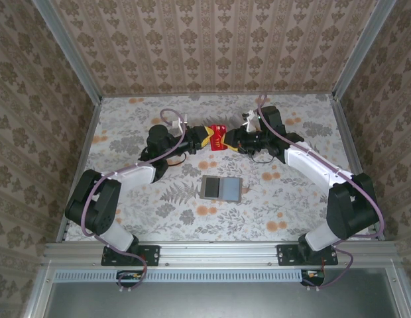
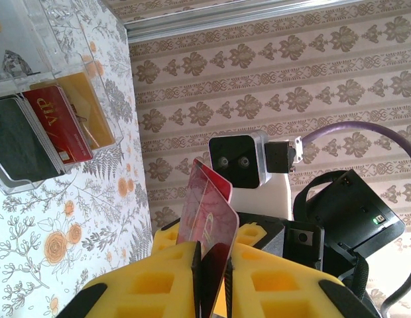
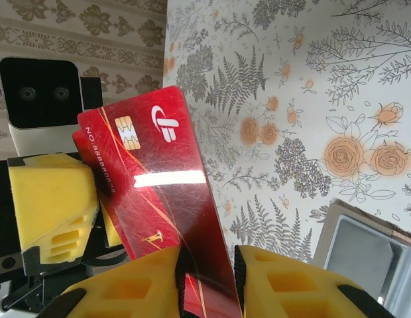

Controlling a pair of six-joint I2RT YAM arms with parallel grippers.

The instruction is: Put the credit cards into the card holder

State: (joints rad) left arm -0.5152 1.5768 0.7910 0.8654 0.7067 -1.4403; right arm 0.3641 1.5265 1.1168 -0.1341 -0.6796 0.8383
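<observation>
Red card (image 1: 217, 138) mid-handover, over the far middle of the surface (image 1: 126, 119).
Left pincer (image 2: 212, 255) holds it and right pincer (image 3: 209, 258) is closing around it. Likely next: one lets go, the other carries it to the card holder (image 1: 221, 188).

Glossy red card (image 3: 159, 192), chip showing, stands on edge, held in left claw (image 2: 212, 265), right claw (image 3: 209, 271) still open around it. Grey holder (image 1: 221, 188) lies open, flat, near them.
</observation>
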